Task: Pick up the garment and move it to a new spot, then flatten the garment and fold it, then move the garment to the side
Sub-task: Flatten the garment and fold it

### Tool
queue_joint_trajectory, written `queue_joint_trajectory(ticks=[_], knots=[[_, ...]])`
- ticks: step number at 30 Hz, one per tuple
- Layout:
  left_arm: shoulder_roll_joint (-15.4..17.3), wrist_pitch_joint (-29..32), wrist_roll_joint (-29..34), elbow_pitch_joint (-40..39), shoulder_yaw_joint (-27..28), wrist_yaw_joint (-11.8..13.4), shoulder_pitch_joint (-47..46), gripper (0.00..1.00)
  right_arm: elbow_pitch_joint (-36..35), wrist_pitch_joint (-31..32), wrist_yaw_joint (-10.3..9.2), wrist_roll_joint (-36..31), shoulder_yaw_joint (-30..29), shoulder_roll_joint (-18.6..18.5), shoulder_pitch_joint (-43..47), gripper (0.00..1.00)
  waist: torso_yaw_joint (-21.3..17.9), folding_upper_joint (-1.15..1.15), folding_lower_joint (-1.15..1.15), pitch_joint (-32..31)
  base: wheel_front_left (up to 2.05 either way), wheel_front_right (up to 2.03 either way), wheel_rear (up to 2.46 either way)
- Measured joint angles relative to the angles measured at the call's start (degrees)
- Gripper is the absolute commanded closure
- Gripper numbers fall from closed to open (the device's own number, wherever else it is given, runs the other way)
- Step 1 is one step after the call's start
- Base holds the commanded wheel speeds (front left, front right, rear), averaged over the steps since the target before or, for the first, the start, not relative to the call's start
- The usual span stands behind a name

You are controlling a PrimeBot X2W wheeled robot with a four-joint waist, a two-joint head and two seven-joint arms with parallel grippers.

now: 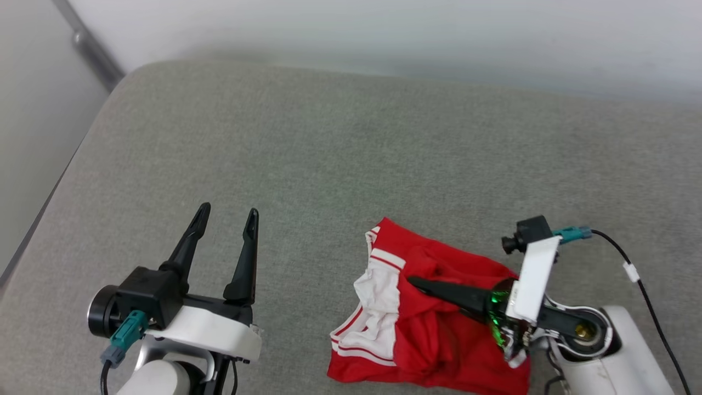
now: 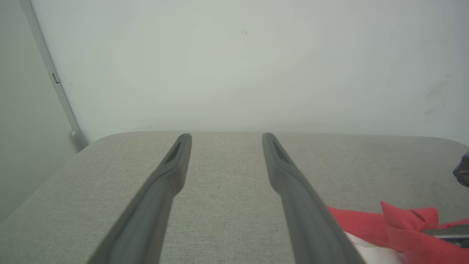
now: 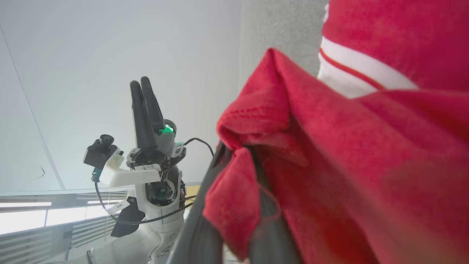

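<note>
The garment [image 1: 439, 329] lies crumpled, its folds hiding most of its front, and its lower edge is cut off by the bottom of the head view. In the right wrist view, red cloth wraps over the two fingers of the right gripper [image 1: 412, 281], so their tips cannot be seen. In the left wrist view, one finger of the left gripper [image 2: 226, 135] covers part of the garment, and the rest runs off the right and bottom edges. A dark object [image 2: 462, 171] at that view's right edge is cut off and cannot be identified. The far edge of the grey padded surface [image 1: 329, 137] is blurred in the head view.
</note>
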Motion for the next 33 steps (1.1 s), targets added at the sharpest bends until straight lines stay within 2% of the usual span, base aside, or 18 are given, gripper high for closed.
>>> queue_joint_trajectory(ticks=[4, 5, 6, 7, 12, 16, 21, 25, 28, 33], knots=[[-0.94, -0.54, 0.00, 1.10, 0.13, -0.94, -0.85, 0.00, 1.77, -5.89, 0.00, -0.77, 4.41, 0.02, -2.31, 1.00, 1.27, 0.00, 0.00, 1.94, 0.00, 0.00, 0.00], [-1.22, -0.62, 0.00, 1.40, 0.14, -1.08, -1.03, 0.00, 2.34, -7.35, 0.00, -1.47, 5.15, 0.02, -2.80, 0.83, 1.51, 0.00, 0.00, 2.38, 0.00, 0.00, 0.00], [-1.47, -0.71, 0.00, 1.60, 0.15, -1.43, -1.20, 0.00, 2.75, -8.73, 0.00, -2.35, 5.97, 0.02, -3.16, 0.53, 1.72, 0.00, 0.00, 2.79, 0.00, 0.00, 0.00], [-1.66, -0.76, 0.03, 1.85, 0.20, -1.49, -1.36, 0.00, 3.07, -9.66, 0.00, -2.74, 6.75, 0.02, -3.46, 0.00, 1.89, 0.00, 0.00, 3.16, 0.00, 0.00, 0.00], [-2.48, -1.09, 0.16, 3.13, 0.54, -2.34, -1.78, 0.00, 3.53, -13.01, 0.00, -3.86, 10.13, 0.09, -4.21, 0.00, 1.80, 0.00, 0.00, 3.87, 0.00, 0.00, 0.00], [-2.71, -1.22, 0.60, 3.74, 0.70, -2.80, -1.80, 0.00, 1.03, -15.69, 0.00, -7.23, 12.61, -0.25, -4.69, 0.00, 0.91, 0.00, 0.00, 3.34, 0.00, 0.00, 0.00], [-2.70, -1.22, 0.96, 4.10, 0.71, -2.96, -1.74, 0.00, -5.56, -20.51, 0.00, -15.07, 18.04, -4.22, -5.01, 0.00, -0.64, 0.00, 0.00, 1.94, 0.00, 0.00, 0.00], [-2.66, -1.23, 0.99, 4.27, 0.71, -2.85, -1.27, 0.00, -9.00, -27.63, 0.00, -25.42, 20.69, -9.18, -5.05, 0.00, -2.19, 0.00, 0.00, 0.69, 0.00, 0.00, 0.00], [-2.64, -1.23, 0.86, 4.38, 1.03, -2.24, -0.57, 0.00, -9.15, -33.70, 0.00, -35.09, 18.97, -11.92, -4.87, 0.00, -3.47, 0.00, 0.00, -0.17, 0.00, 0.00, 0.00], [-2.50, -1.25, 0.57, 4.39, 1.96, -1.13, 0.84, 0.00, -9.06, -40.28, 0.00, -47.48, 9.83, -11.88, -0.91, 0.00, -5.70, 0.00, 0.00, -1.53, 0.00, 0.00, 0.00]])
